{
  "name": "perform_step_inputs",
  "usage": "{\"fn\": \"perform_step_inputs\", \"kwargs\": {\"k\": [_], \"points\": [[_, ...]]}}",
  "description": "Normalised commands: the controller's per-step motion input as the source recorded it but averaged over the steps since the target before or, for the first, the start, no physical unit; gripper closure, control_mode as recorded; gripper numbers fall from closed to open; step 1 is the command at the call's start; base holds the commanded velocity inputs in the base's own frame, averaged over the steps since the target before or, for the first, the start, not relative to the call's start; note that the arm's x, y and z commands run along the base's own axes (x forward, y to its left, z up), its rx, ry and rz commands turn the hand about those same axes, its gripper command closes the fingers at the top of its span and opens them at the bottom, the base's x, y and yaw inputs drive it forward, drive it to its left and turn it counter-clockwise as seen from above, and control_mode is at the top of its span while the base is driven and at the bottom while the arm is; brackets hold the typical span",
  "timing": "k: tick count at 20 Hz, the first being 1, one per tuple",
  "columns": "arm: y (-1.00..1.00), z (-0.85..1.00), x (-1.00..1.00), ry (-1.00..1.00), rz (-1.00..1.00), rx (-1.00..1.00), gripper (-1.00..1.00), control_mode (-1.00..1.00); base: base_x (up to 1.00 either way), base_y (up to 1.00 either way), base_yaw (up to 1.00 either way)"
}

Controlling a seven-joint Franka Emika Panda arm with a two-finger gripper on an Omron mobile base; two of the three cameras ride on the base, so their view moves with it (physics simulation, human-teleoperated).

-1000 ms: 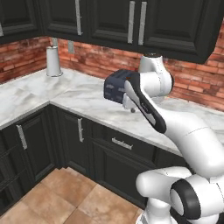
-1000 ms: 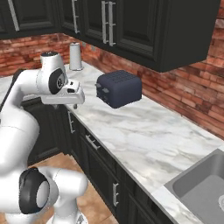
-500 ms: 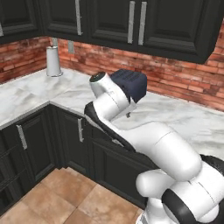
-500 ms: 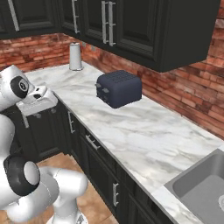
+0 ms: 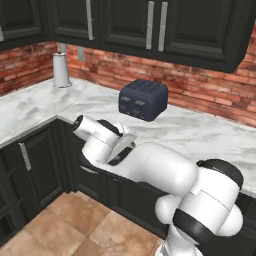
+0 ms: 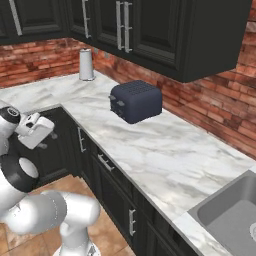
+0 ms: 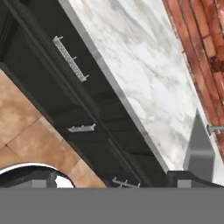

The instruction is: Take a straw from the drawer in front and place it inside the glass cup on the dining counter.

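My claw [image 6: 39,137] hangs low at the left end of the black cabinets, fingers spread as wide as they go and pinching nothing. The drawer [image 6: 111,172] sits shut just under the marble worktop [image 6: 165,150], right of my hand, and along my fingers I look at its silver bar handle [image 7: 69,59] lying close below the worktop's edge. The straw, I judge, lies inside that shut drawer, so nothing can be fetched until it is pulled out. The handle is small and thin. If I come in tilted or rolled as I am now, my fingers could close beside the bar instead of around it, or slide off once I pull. A door handle [image 7: 81,128] stands near it, and taking that by mistake would swing a cabinet door instead. My arm is out over the floor, clear of the cabinet fronts, but a careless reach could knock my elbow on them or on the worktop's lip. The toaster [image 6: 136,101] stands well clear, far back by the brick wall.
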Motion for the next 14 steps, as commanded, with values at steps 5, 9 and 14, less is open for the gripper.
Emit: {"fn": "perform_step_inputs", "kwargs": {"k": [5,9,14], "points": [[0.03,-0.54,0.26,0.0,-0.04,-0.26,-1.0,-1.0,0.0,0.0,0.0],[0.0,-0.52,0.27,0.0,-0.04,-0.23,-1.0,-1.0,0.0,0.0,0.0],[0.0,-0.53,0.3,0.0,-0.03,-0.21,-1.0,-1.0,0.0,0.0,0.0]]}}
